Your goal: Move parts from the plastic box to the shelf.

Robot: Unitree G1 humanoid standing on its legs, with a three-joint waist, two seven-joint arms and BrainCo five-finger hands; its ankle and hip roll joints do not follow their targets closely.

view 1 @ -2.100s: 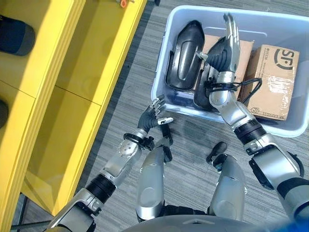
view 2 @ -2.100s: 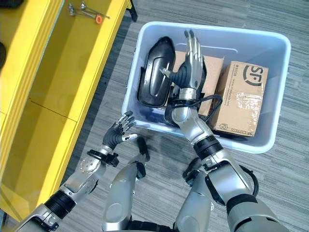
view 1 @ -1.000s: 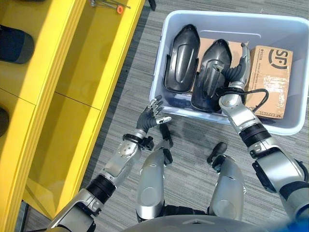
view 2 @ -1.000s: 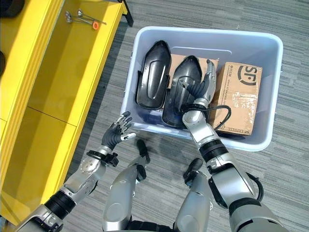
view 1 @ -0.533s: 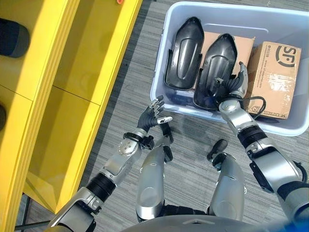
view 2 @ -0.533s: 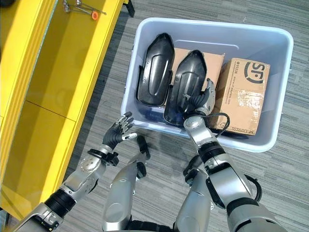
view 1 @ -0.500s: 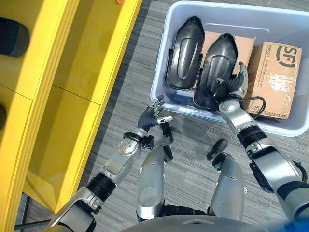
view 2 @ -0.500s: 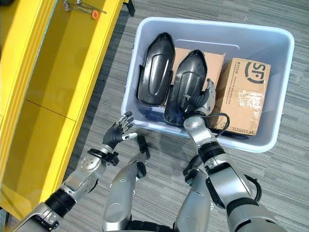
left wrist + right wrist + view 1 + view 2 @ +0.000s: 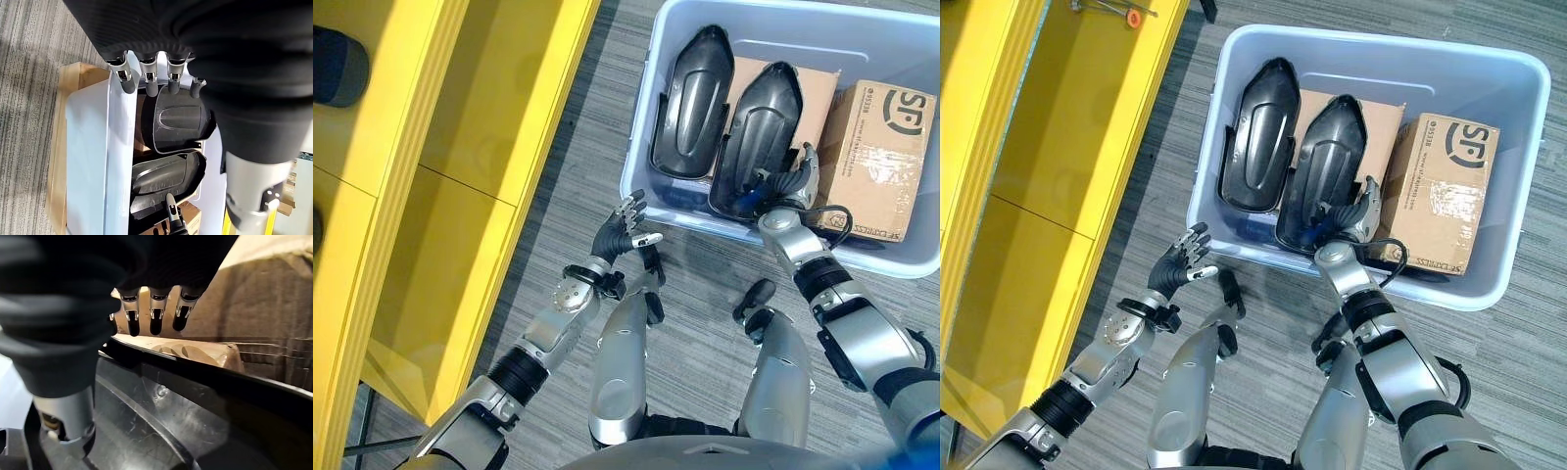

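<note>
Left robot hand (image 9: 625, 233) relaxed, empty, just outside plastic box (image 9: 1518, 176) beside yellow shelf (image 9: 480, 127). Right robot hand (image 9: 1359, 217) reaching between right-hand black part (image 9: 1327, 166) and cardboard box (image 9: 1440, 191); fingers uncurled, nothing grasped. Pick-up step, probably; next needs closing on that part's edge. Two black parts, two cardboard boxes in plastic box.

Both silver-grey metal arms carry black bands; the left hand (image 9: 625, 233) and right hand (image 9: 1359, 217) have dark ribbed covers and silver, dark-tipped fingers.
</note>
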